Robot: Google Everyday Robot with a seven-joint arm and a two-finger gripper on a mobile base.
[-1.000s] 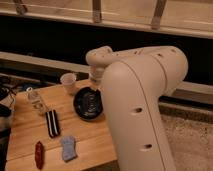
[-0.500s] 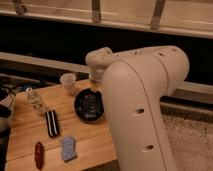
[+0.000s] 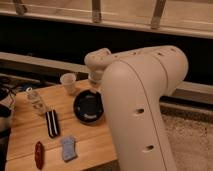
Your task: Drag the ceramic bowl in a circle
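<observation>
Here the gripper (image 3: 96,86) hangs at the far right rim of the ceramic bowl (image 3: 88,107), tucked under the arm's pale wrist joint, and whether its jaws are released or clenched on the rim I cannot tell, since the wrist and the bulky arm (image 3: 142,110) cover them. The bowl itself is dark, glossy and shallow, tilted over the wooden surface (image 3: 30,142) toward its right side, with pale glints in its floor; its right edge disappears behind the arm. Just beyond the bowl, to its far left, stands a small pale cup (image 3: 68,83), upright and apart from the rim. Further left a clear bottle-like item (image 3: 36,101) stands near the surface's far left part. Nearer the camera, a flat dark rectangular object with pale stripes (image 3: 52,123) lies left of the bowl, well clear of it. At the near edge lie a blue-grey folded cloth or sponge (image 3: 68,148) and, to its left, a narrow red object (image 3: 39,153). A dark wall with a pale ledge and railing posts runs behind the surface.
</observation>
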